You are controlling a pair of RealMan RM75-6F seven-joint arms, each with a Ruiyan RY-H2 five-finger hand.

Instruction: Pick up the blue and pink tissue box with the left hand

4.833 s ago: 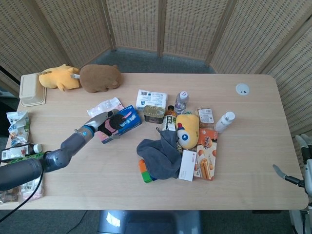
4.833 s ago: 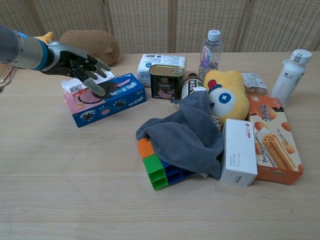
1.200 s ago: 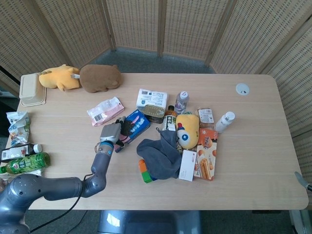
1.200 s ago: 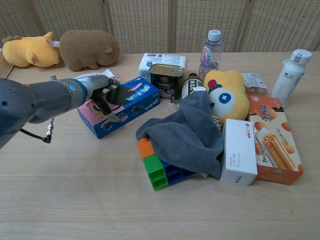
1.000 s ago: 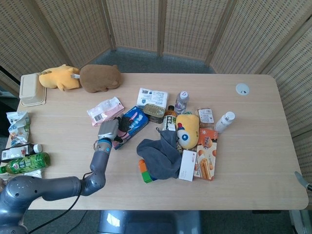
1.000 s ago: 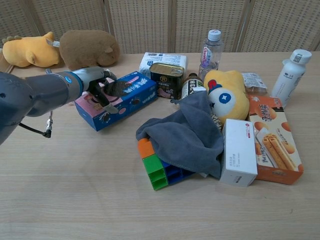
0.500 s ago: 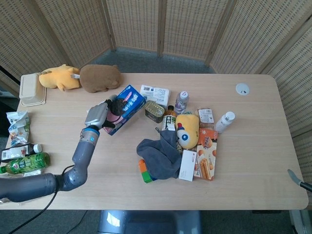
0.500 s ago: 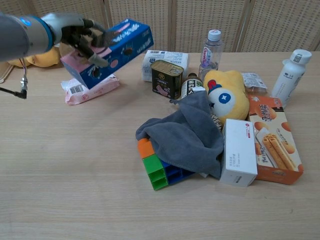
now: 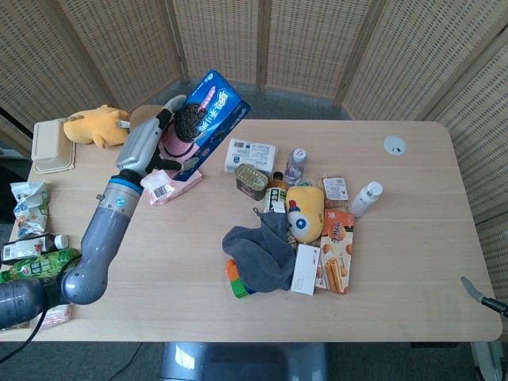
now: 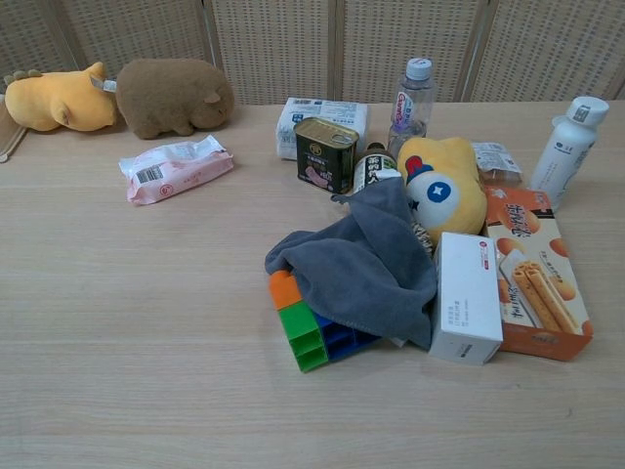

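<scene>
In the head view my left hand [image 9: 159, 136] grips the blue and pink tissue box [image 9: 208, 117] and holds it high above the table's back left part, tilted with its far end up. The box hides part of the brown plush behind it. Neither the hand nor the box shows in the chest view. My right hand shows only a grey finger and a dark part [image 9: 480, 298] at the lower right edge of the head view, over the table's right edge.
A pink packet [image 10: 176, 167] lies under the lifted box. A yellow plush [image 10: 59, 98] and a brown plush [image 10: 176, 95] sit at the back left. A can [image 10: 324, 153], bottles, a grey cloth [image 10: 361, 264] over coloured blocks and snack boxes crowd the middle right.
My left hand has raised the tissue box further, up and out of the chest view. The can and the white pack on the table stay where they were half a second ago.
</scene>
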